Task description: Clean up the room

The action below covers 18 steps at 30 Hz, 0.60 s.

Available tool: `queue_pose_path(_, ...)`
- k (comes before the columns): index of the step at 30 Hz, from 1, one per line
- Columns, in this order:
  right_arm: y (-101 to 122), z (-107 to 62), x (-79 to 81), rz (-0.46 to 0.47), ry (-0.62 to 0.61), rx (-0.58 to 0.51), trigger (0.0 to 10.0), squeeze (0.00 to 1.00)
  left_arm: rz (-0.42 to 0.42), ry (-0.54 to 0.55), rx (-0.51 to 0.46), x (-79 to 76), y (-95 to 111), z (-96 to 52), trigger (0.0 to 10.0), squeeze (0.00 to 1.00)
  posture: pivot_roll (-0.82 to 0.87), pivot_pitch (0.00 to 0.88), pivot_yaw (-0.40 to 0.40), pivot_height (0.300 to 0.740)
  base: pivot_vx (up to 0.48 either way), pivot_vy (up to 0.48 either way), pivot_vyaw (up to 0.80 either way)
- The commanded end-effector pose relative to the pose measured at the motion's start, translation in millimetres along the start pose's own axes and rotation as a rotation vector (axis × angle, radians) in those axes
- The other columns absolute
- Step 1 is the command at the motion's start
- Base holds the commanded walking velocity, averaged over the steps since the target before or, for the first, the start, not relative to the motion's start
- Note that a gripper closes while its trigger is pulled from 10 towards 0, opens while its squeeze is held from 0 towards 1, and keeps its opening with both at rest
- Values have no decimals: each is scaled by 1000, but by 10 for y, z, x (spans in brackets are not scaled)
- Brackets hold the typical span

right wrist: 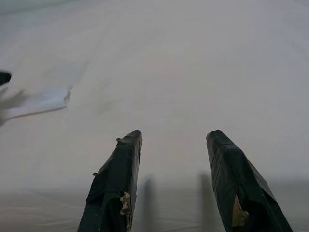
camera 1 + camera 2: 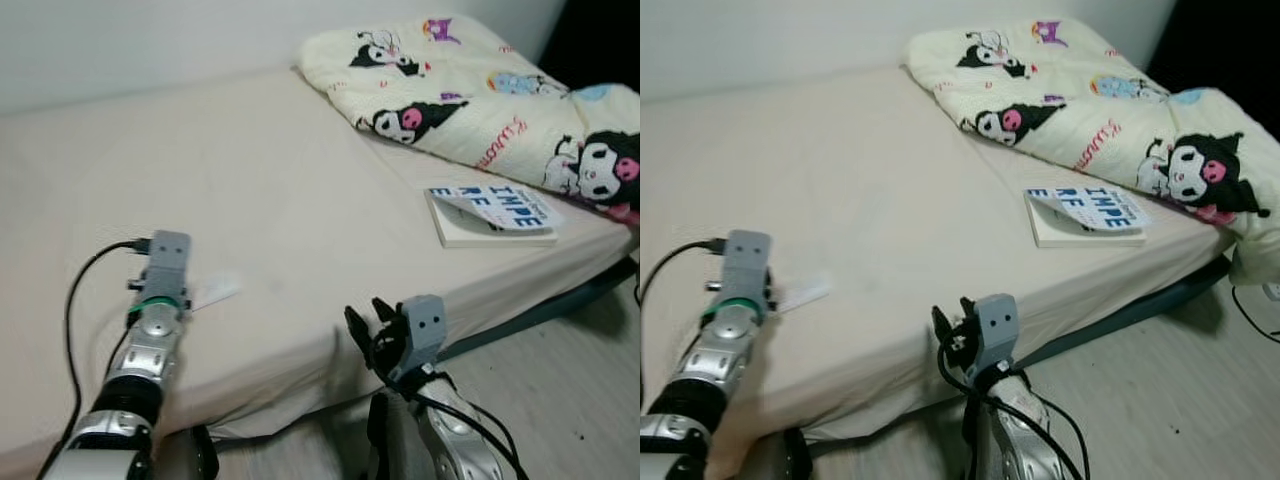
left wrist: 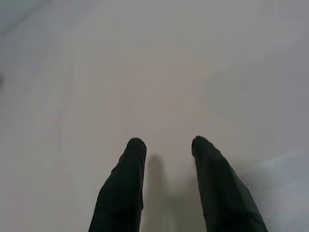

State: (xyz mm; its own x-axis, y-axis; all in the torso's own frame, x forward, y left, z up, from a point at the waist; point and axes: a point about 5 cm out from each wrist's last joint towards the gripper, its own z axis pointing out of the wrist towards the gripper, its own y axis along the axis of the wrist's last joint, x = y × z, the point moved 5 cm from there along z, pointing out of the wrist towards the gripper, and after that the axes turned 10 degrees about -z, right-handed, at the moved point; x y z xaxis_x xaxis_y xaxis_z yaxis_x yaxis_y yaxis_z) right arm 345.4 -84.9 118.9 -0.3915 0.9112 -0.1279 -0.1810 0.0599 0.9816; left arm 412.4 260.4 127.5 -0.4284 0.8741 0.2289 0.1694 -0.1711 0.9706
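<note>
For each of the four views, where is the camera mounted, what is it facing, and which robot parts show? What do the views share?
Left eye view: on the head, looking forward and down at the bed, the blanket and the book; both arms show, with the right gripper at the bed's edge.
Right eye view: same head, same scene, slightly offset.
Left wrist view: along the open left gripper over the sheet.
Right wrist view: along the open right gripper across the bed toward a paper scrap.
Shared: the scrap also lies by the left wrist in both eye views.
</note>
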Motion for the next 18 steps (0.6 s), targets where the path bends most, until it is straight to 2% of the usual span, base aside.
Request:
queue_pose_path(1, -41, -36, 30, 19, -1, 17, 10000, 0, 71, 20, 60, 69, -242, -39, 10000, 0, -122, 270, 92, 535, 0, 0, 0)
queue_pose_path(2, -41, -36, 30, 19, -1, 17, 10000, 0, 71, 20, 60, 69, -242, -39, 10000, 0, -122, 270, 92, 535, 0, 0, 0)
queue_pose_path(5, -18, -20, 54, 23, 2, 16, 10000, 0, 179, -111, 138, -155, -550, -176, 10000, 0, -121, 271, 91, 535, 0, 0, 0)
queue_pose_path(6, -18, -20, 54, 23, 2, 16, 10000, 0, 179, -111, 138, -155, -550, -176, 10000, 0, -121, 271, 91, 535, 0, 0, 0)
queue_pose_path(8, 6, -23, 41, 22, -1, 16, 10000, 0, 194, -185, 163, -280, -659, -250, 10000, 0, -118, 272, 91, 535, 0, 0, 0)
queue_pose_path(10, 37, -18, -10, 10, -3, 11, 10000, 0, 99, -333, 180, -527, -688, -376, 10000, 0, -116, 272, 89, 535, 0, 0, 0)
queue_pose_path(11, 37, -18, -10, 10, -3, 11, 10000, 0, 99, -333, 180, -527, -688, -376, 10000, 0, -116, 272, 89, 535, 0, 0, 0)
queue_pose_path(13, 71, -2, -62, 1, -8, 3, 10000, 0, -8, -429, 189, -715, -654, -489, 10000, 0, -112, 270, 88, 535, 0, 0, 0)
queue_pose_path(16, 124, 67, -136, -13, -12, -7, 10000, 0, -142, -486, 184, -980, -544, -650, 10000, 0, -109, 265, 82, 535, 0, 0, 0)
queue_pose_path(18, 134, 87, -143, -15, -11, -9, 10000, 0, -154, -488, 175, -1041, -510, -679, 10000, 0, -109, 264, 83, 535, 0, 0, 0)
